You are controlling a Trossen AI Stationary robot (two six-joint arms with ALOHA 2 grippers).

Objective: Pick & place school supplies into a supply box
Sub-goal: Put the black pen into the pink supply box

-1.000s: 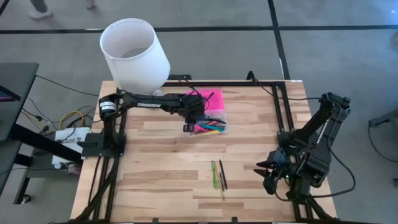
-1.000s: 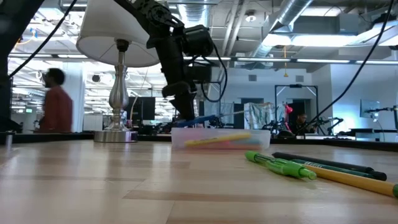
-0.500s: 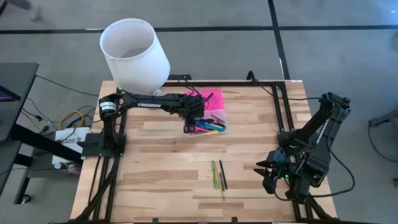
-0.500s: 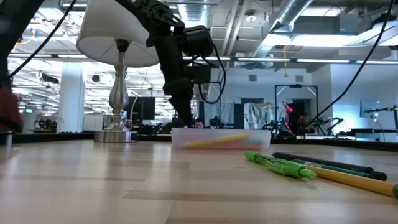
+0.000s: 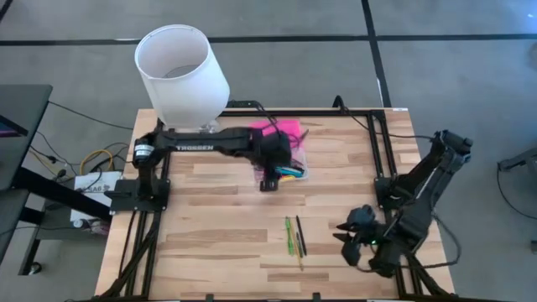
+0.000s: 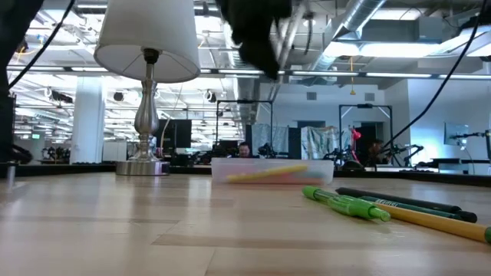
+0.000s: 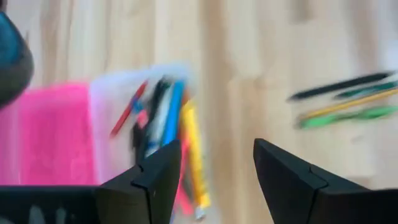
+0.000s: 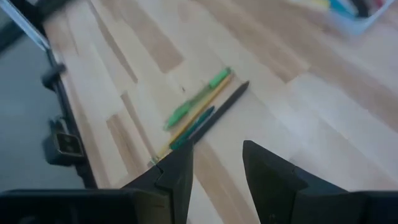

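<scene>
The left gripper [image 5: 270, 184] is hanging over the table just beside the box [image 5: 289, 164], and its fingers [image 7: 152, 183] are standing apart with nothing between them. The box is sitting on the far middle part of the table [image 5: 210, 226], with its pink lid [image 5: 285, 132] lying open behind it. Several pens [image 7: 168, 121] in blue, yellow, red and dark tones are lying inside the clear base. Four more pens [image 5: 294, 236] are lying close together on the table, well apart from the box. The right gripper [image 5: 346, 237] is moving near these pens, released and holding nothing. A white lamp [image 5: 180, 71] is standing at the far left corner.
</scene>
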